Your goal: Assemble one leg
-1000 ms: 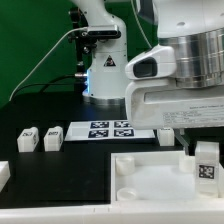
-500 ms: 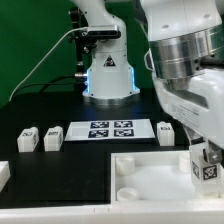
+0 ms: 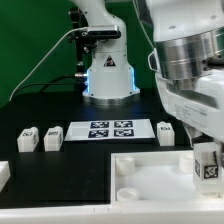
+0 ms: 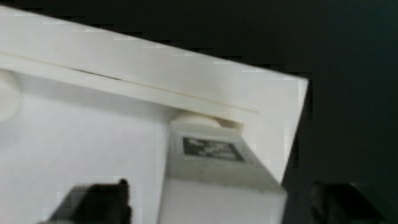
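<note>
The leg, a small white block with a black-and-white tag, stands upright at the near right corner of the large white tray. My gripper hangs just above it. In the wrist view the leg rises between my two dark fingers, with a gap on each side. The gripper is open and straddles the leg without touching it. The leg's foot and the socket under it are hidden.
The marker board lies behind the tray. Two small white blocks sit to its left and one to its right. Another white part lies at the exterior view's left edge. The robot base stands at the back.
The wrist has turned in place, uncovering the block beside the marker board. The leg stays upright in the same corner of the tray.
</note>
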Motion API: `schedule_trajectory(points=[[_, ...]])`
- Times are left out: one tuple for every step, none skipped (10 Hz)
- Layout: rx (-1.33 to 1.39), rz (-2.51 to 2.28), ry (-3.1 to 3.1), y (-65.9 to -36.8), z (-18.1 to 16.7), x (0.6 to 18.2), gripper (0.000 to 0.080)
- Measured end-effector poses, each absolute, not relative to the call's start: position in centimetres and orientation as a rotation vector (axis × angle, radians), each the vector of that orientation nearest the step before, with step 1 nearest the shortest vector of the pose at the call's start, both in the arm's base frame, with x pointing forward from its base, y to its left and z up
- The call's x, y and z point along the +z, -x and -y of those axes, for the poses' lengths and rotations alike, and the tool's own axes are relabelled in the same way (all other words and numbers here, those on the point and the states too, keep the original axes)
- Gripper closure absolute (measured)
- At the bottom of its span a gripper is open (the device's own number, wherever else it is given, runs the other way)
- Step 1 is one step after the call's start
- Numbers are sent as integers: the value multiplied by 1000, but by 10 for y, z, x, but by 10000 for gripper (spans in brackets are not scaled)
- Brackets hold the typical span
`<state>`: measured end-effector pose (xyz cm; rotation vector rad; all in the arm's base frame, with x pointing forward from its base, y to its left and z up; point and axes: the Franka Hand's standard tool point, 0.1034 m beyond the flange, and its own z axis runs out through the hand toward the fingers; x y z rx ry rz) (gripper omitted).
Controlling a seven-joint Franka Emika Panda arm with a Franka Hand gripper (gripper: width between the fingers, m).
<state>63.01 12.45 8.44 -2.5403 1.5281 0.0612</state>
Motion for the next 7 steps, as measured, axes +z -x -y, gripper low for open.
schedule_trajectory(points=[[37, -1295, 2681, -629, -126, 84, 201], [36, -1146, 2756, -629, -127, 84, 166], [17, -981, 2817, -630, -126, 84, 153], [6, -847, 2861, -630, -126, 84, 153], [-5, -716, 2897, -630, -125, 84, 150], [-19, -553, 2936, -630, -125, 84, 151], [-36, -292, 2999, -630, -125, 83, 151]])
